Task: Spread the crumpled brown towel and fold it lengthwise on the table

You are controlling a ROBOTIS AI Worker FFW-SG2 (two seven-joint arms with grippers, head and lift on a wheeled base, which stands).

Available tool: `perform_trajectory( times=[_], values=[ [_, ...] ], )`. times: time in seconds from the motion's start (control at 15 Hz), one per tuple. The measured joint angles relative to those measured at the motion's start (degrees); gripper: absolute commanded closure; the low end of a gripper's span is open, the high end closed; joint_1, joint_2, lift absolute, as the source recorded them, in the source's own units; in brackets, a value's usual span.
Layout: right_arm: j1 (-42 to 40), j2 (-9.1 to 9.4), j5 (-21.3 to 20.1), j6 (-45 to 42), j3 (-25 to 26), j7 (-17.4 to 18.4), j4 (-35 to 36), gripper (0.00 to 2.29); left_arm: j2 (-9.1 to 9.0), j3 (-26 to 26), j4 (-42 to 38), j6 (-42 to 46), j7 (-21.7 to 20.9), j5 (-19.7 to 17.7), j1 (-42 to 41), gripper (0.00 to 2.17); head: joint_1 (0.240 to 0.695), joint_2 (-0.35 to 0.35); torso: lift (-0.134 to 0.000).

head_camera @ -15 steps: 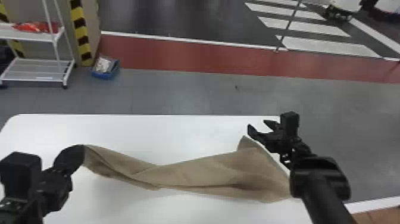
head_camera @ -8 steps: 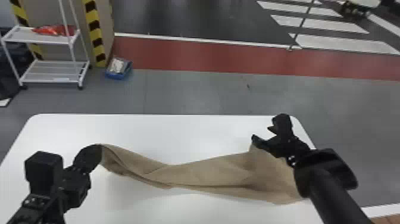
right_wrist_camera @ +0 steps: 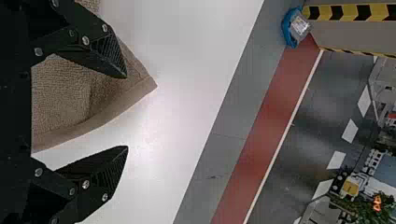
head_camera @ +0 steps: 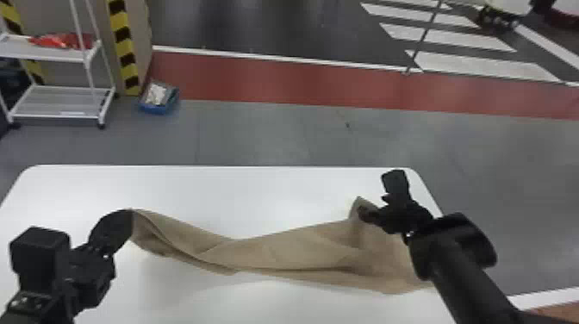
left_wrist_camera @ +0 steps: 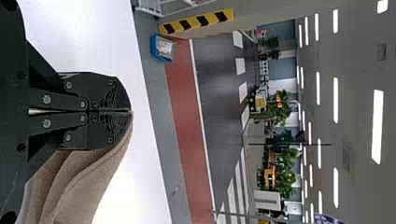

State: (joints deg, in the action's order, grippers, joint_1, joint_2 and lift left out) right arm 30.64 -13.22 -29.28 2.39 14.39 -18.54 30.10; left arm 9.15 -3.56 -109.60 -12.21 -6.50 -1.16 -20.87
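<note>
"Left gripper [head_camera: 130,215], what's it doing?"

"Pinching one end of the brown towel [head_camera: 275,254]. Its fingers are pressed together in the left wrist view, with the cloth trailing from their tips."

"And the right gripper [head_camera: 371,207]?"

"Spread wide, near the towel's other end. In the right wrist view one finger overlaps the cloth and the other shows against the white tabletop (whether that first one touches, I can't tell)."

"Right, biggest things first, then."

"White table [head_camera: 241,189], with rounded far corners. Beyond it, on the left, a white rack [head_camera: 60,105] stands on the grey floor."

"Where's the towel exactly?"

"Stretched across the table between the two grippers, narrow and twisted on the left (a bit like a loose scarf), broader and creased on the right."

"Anything smaller?"

"A blue container [head_camera: 158,106] on the floor just beside the rack, with something pale inside. Smallest of all, the towel's corner [right_wrist_camera: 147,84], pointing out past the right gripper's overlapping finger."
</note>
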Motion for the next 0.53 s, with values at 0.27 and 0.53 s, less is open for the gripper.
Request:
perform_trajectory(
  times=[0.27,0.53],
  values=[
    [1.05,0.29,0.25,0.85,-0.36,0.0,-1.89,0.47,0.08,0.03,0.0,1.52,-0.09,-0.07,-0.51,1.8,0.695,-0.216,0.0],
    [1.08,0.15,0.03,1.04,-0.59,0.61,-2.47,0.59,0.08,-0.04,0.03,1.81,-0.09,-0.07,-0.57,1.8,0.695,-0.219,0.0]
  ],
)
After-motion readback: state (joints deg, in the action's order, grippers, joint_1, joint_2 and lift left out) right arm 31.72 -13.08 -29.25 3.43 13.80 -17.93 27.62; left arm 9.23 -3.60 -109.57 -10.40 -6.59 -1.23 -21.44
